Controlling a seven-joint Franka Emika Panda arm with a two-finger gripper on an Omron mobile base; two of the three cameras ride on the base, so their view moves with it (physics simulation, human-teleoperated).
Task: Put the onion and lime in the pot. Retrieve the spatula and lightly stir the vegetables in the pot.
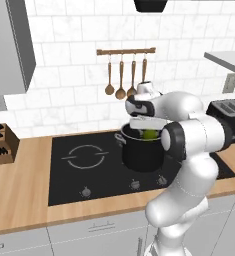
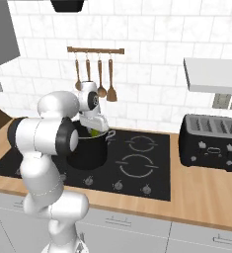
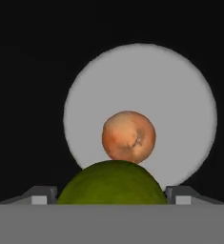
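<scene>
Black cooktop (image 1: 89, 170) below, gripper (image 3: 111, 198) clamped on the lime (image 3: 111, 183) over the pot (image 1: 141, 152), onion (image 3: 128, 136) inside. Next: release, then fetch the spatula (image 2: 111, 79).

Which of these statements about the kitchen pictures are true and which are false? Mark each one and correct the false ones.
1. The onion lies on the pot's floor. True.
2. The lime sits between the pincer's fingers above the pot. True.
3. The pot stands on the wooden counter. False: it stands on the black stove.
4. A toaster stands to the right of the stove. True.
5. The utensils lie on the counter. False: they hang from a wall rail.
</scene>
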